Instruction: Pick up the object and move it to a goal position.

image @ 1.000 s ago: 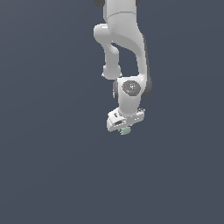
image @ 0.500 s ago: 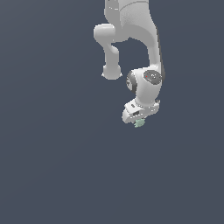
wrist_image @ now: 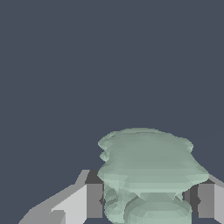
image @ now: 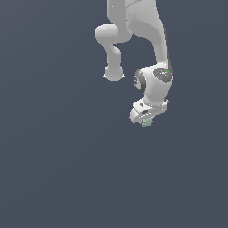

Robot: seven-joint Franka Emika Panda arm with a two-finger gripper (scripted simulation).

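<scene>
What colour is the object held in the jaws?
Pale mint green, with a ridged surface. The object shows best in the wrist view.

The white arm (image: 149, 40) hangs down from above, wrist bent. Its gripper (image: 146, 121) points downward, fingers (wrist_image: 85, 202) clamped on the object (wrist_image: 148, 175).

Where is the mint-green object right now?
The mint-green object sits clamped in the gripper at the arm's lower end, right of centre in the exterior view, between both fingers in the wrist view.
</scene>
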